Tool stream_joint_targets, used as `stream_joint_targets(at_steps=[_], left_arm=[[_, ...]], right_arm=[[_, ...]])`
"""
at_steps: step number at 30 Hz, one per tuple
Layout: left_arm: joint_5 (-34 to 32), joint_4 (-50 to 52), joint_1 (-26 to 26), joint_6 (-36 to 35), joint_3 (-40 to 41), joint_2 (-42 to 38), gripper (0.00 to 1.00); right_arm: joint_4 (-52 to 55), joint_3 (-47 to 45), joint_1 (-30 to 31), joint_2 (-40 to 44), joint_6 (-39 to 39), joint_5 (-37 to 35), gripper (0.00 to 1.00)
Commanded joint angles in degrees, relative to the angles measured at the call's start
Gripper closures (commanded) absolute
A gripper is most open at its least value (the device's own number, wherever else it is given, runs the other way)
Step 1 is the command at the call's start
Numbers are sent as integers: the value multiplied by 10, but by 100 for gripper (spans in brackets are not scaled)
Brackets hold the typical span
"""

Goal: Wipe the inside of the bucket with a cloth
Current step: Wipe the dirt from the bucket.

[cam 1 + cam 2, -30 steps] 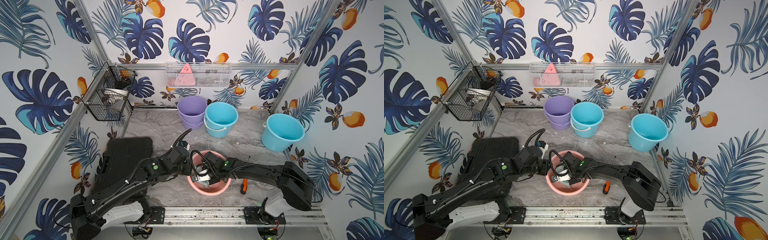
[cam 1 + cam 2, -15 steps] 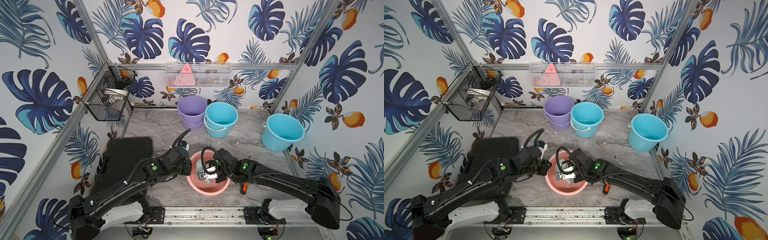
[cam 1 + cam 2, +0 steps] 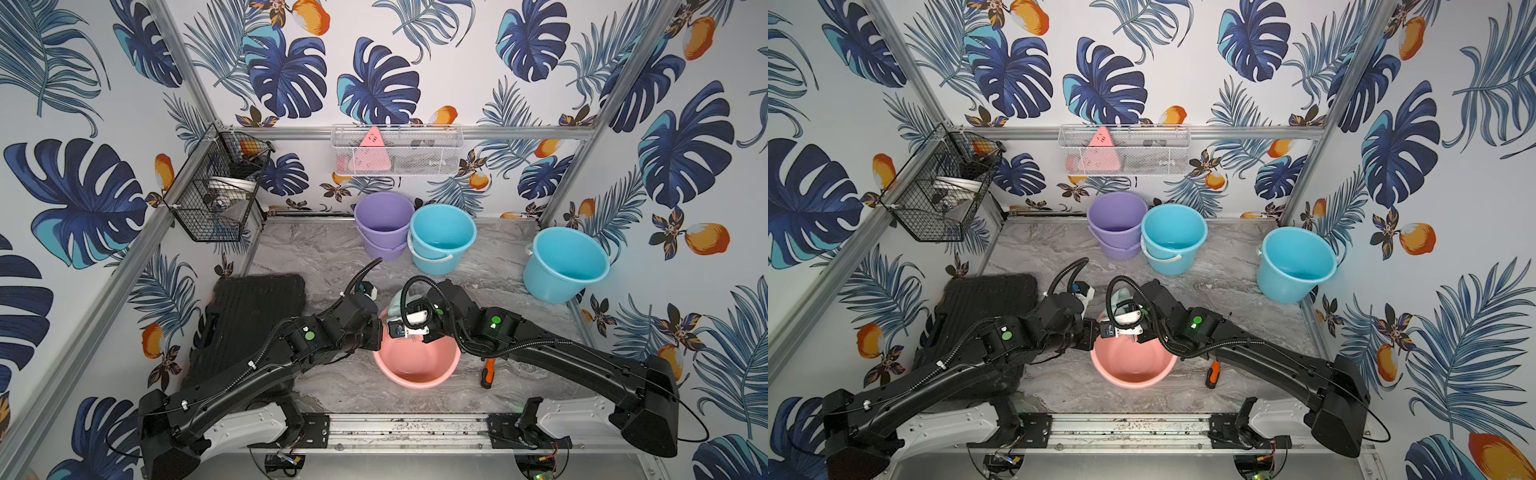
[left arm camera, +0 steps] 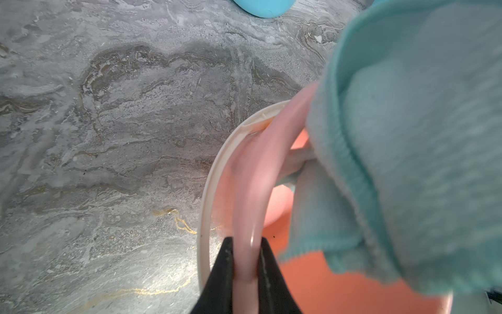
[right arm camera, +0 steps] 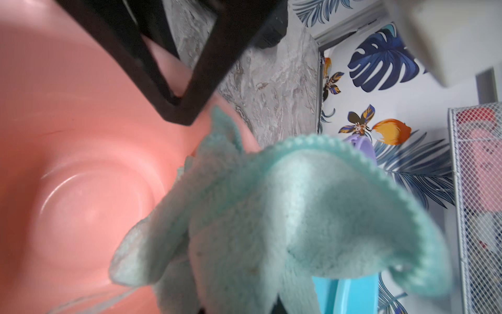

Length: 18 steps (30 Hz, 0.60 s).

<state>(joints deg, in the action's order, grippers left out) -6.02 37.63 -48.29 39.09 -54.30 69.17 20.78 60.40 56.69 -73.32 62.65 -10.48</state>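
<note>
The cloth [image 5: 271,217] rose, hiding right tool [image 3: 395,322] pinching it; left tool [image 4: 245,261] pinches bucket [image 4: 252,174] rim.

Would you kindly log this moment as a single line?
left hand: shut on pink bucket rim | right hand: shut on cloth | cloth: bunched at bucket's far rim

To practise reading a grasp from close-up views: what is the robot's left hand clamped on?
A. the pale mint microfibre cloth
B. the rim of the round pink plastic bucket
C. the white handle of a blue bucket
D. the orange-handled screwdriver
B: in the left wrist view the left hand is shut on the rim of the round pink plastic bucket; the pale mint microfibre cloth hangs beside it.
</note>
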Motion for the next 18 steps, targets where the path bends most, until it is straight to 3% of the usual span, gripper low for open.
stream_joint_targets(at_steps=[1, 8, 18], left_arm=[[4, -17, -1, -4, -1, -1, 100], [-3, -19, -2, -3, -2, -2, 100], [-9, -16, -1, -6, -1, -3, 100]], right_arm=[[71, 15, 0, 8, 9, -80, 100], [267, 42, 0, 33, -59, -109, 100], [494, 99, 0, 46, -168, 56, 100]])
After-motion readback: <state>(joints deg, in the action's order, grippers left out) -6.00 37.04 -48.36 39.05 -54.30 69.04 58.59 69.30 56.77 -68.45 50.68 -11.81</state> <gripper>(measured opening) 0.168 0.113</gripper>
